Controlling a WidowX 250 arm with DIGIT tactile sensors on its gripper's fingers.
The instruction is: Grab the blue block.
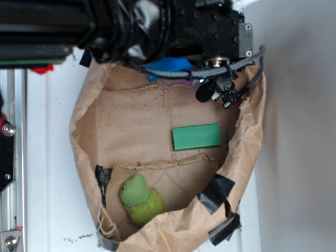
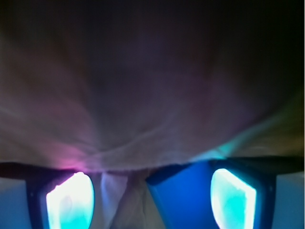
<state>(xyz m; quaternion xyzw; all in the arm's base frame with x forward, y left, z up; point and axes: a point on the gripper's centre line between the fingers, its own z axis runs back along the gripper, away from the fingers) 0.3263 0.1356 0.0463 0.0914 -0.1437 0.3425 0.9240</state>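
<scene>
Blue block: at the top edge of the brown paper bag, mostly hidden under the arm in the exterior view; in the wrist view it lies between the fingertips, against the right one.
Gripper: low over the paper; fingers spread wide, not pressing the block.
Green block: flat, mid-bag, well apart.
Green plush toy: near the bag's lower rim.
</scene>
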